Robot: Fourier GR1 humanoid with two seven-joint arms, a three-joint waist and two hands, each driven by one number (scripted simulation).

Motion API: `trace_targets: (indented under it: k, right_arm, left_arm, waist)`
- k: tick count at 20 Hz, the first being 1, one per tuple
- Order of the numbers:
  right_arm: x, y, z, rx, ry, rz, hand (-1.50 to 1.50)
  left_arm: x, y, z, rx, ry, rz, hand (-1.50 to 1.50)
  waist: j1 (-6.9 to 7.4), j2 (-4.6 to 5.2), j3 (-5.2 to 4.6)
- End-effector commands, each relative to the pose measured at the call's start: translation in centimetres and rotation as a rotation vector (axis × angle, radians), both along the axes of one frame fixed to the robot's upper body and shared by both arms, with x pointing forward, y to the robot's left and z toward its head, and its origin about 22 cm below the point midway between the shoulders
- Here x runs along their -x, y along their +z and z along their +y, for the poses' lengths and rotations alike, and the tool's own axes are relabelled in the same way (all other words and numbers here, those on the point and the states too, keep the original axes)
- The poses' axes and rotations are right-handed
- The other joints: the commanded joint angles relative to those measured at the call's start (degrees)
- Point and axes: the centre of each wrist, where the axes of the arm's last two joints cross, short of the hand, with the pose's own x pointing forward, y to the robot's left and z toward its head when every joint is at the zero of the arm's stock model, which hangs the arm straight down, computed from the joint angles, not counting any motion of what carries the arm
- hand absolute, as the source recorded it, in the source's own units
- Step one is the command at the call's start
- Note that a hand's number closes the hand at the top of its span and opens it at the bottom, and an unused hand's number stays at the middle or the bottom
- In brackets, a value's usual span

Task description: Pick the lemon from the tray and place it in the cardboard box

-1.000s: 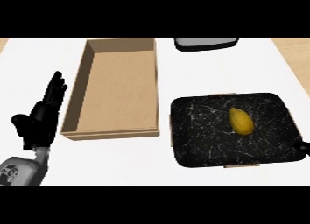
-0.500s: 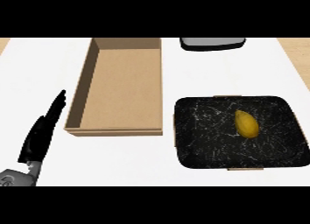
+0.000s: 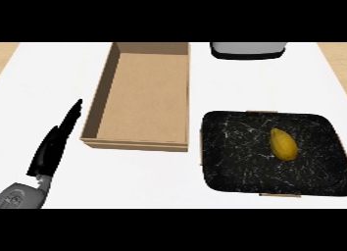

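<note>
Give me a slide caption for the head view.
Lemon lies on black tray beside open cardboard box; left hand rests open nearby.

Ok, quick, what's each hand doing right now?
Left hand: open, fingers straight, holding nothing, beside the cardboard box.
Right hand: not in view.
Lemon lies on the tray.

White counter (image 3: 133,181), cardboard box (image 3: 144,98) (open), black tray (image 3: 234,162)

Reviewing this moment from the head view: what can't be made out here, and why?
- Right hand: shows nowhere in the head view, so its state is unknown.
- Grey object at the counter's far edge: cut off at the top, so what it is stays unclear.
- Left hand: seen edge-on beside the cardboard box, its palm side hidden.
- Underside of the lemon on the tray: hidden.
</note>
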Motion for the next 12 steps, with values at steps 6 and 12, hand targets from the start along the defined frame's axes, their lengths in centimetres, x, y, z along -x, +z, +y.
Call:
trace_targets:
  k: [6,12]
  right_arm:
    - [1.0,4.0,5.1,0.119,-0.091,0.207,-1.50]
    - [-2.5,6.4,8.4,0.141,-0.206,0.295,-1.50]
  left_arm:
    - [-0.1,-0.3,1.4,-0.005,-0.025,-0.010,0.00]
    - [-1.2,-0.9,-0.6,-0.002,-0.018,-0.018,0.00]
  waist:
    - [0.87,0.02,-0.07]
    - [1.15,0.19,-0.08]
